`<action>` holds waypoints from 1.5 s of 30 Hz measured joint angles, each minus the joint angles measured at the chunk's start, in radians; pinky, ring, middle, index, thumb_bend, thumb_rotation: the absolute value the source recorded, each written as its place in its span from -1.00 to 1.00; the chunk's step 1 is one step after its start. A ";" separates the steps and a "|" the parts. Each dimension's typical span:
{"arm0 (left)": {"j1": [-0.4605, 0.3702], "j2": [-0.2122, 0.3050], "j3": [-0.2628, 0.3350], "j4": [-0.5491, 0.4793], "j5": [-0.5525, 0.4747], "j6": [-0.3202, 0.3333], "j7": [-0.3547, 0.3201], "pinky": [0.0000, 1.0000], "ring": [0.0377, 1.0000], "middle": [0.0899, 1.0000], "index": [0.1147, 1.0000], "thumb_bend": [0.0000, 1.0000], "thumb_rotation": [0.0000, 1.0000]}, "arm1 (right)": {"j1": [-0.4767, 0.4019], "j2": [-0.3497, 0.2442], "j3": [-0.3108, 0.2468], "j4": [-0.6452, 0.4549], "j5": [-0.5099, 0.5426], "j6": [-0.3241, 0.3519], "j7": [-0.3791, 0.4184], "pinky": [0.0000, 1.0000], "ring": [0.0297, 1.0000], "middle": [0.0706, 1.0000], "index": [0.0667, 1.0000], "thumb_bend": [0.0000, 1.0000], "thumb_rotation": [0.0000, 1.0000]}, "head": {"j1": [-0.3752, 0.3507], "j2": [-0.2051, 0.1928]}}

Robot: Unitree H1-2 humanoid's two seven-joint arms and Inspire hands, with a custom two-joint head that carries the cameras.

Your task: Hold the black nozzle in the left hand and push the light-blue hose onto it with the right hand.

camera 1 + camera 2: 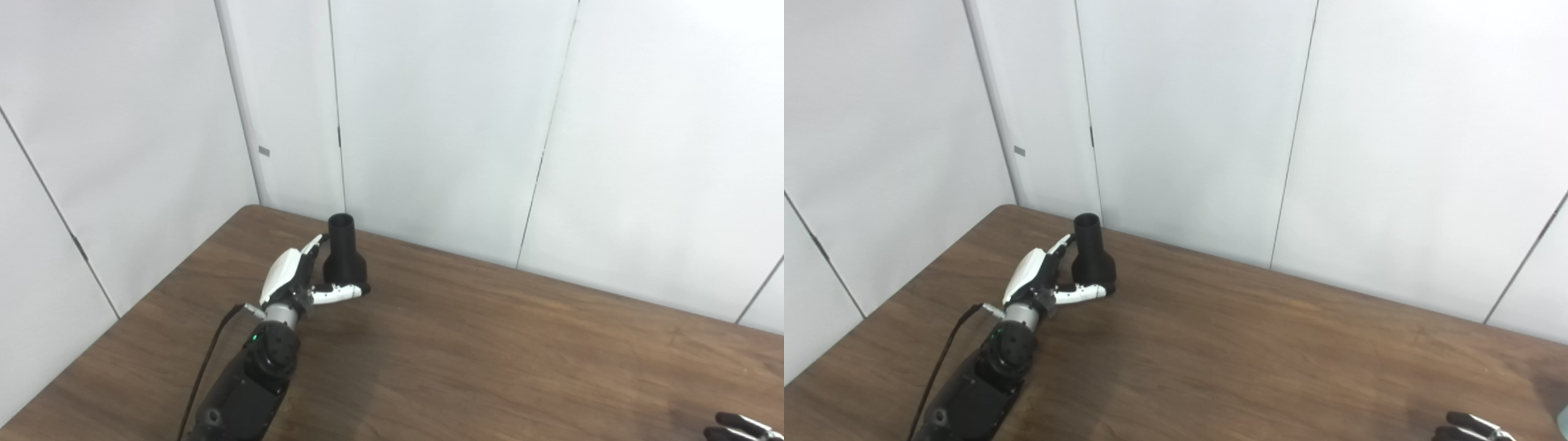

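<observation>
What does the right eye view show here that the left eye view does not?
Only the right eye view shows a small pale blue-grey sliver at its right edge; too little is visible to tell what it is. The left eye view shows nothing extra, only the wall seam further right in frame. Both show the left hand open around the wide base of the upright black nozzle on the brown table, and just the fingertips of the right hand at the bottom right corner.

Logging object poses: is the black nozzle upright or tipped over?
Upright. The black nozzle has its narrow open end up and wide base down, with the left hand open around the base.
</observation>
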 measured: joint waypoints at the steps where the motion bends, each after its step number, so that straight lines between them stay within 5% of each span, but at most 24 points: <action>1: -0.004 0.000 -0.003 0.006 0.001 -0.001 0.001 0.75 0.87 0.87 0.84 1.00 -0.19 | 0.001 0.001 0.001 -0.002 -0.005 0.001 -0.002 -0.40 -0.20 0.05 0.13 0.57 -0.21 | -0.002 -0.002; 21: -0.140 -0.017 -0.027 0.283 0.024 -0.094 0.119 0.67 0.87 0.86 0.82 0.95 -0.30 | 0.052 0.023 0.007 -0.106 -0.025 0.092 -0.009 -0.35 -0.14 0.11 0.21 0.26 -0.41 | -0.026 0.020; 23: -0.146 -0.018 -0.024 0.293 0.023 -0.098 0.128 0.54 0.77 0.79 0.78 0.90 -0.37 | 0.057 0.025 0.004 -0.118 -0.016 0.103 -0.009 -0.36 -0.14 0.11 0.22 0.22 -0.45 | -0.029 0.023; 25: -0.150 -0.019 -0.002 0.306 -0.002 -0.134 0.135 0.19 0.38 0.40 0.53 0.77 -0.68 | 0.061 0.028 0.002 -0.136 -0.008 0.113 -0.009 -0.36 -0.14 0.10 0.22 0.21 -0.45 | -0.029 0.031; 26: -0.150 -0.021 0.013 0.313 -0.020 -0.156 0.138 0.04 0.15 0.09 0.28 0.38 -0.87 | 0.064 0.029 0.002 -0.146 -0.007 0.115 -0.009 -0.36 -0.14 0.09 0.23 0.19 -0.46 | -0.029 0.032; 27: -0.151 -0.021 0.024 0.324 -0.034 -0.179 0.144 -0.07 0.01 -0.07 0.11 0.21 -0.93 | 0.066 0.029 0.003 -0.152 -0.007 0.117 -0.009 -0.36 -0.13 0.10 0.23 0.17 -0.47 | -0.029 0.032; 30: -0.154 -0.019 0.005 0.355 -0.033 -0.229 0.171 -0.19 -0.08 -0.06 -0.21 0.03 -0.99 | 0.067 0.029 0.003 -0.165 -0.006 0.136 -0.010 -0.35 -0.13 0.10 0.23 0.17 -0.49 | -0.031 0.038; 45: -0.139 -0.021 -0.051 0.379 -0.011 -0.288 0.211 -0.24 -0.17 -0.18 -0.14 0.01 -1.00 | 0.071 0.030 0.004 -0.214 -0.004 0.202 -0.017 -0.31 -0.09 0.16 0.29 -0.02 -0.76 | -0.025 0.063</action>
